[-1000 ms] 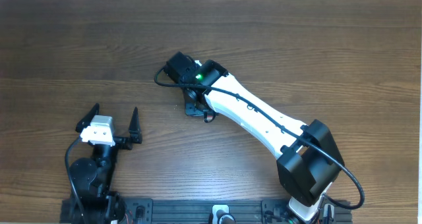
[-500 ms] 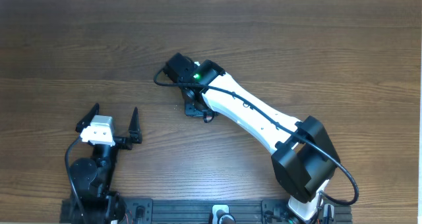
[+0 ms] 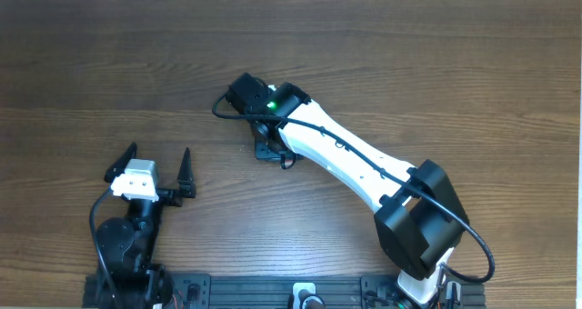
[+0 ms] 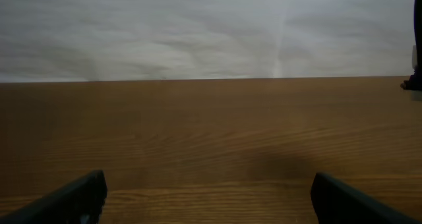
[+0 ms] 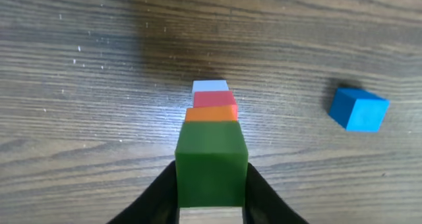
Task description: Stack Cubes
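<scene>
The green cube point(image 5: 211, 161) is between the opening fingers of the right gripper point(image 5: 211, 188), in line over a column of orange cube point(image 5: 211, 113), red cube point(image 5: 211, 98) and pale cube point(image 5: 210, 86), as the next layer. Contact with the orange cube cannot be determined. The blue cube point(image 5: 359, 109) lies well apart on the table point(image 3: 409, 54), unstacked, and the left gripper point(image 3: 159, 154) sits spread and empty, clear of the work.

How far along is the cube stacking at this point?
Done: a white cube, a red cube and an orange cube sit stacked in one column. In hand: the right gripper is opening around the green cube, in line over that column; contact with the orange cube cannot be determined. Left: the blue cube lies apart on the wooden table, unstacked. The left gripper is open, holding nothing.
</scene>
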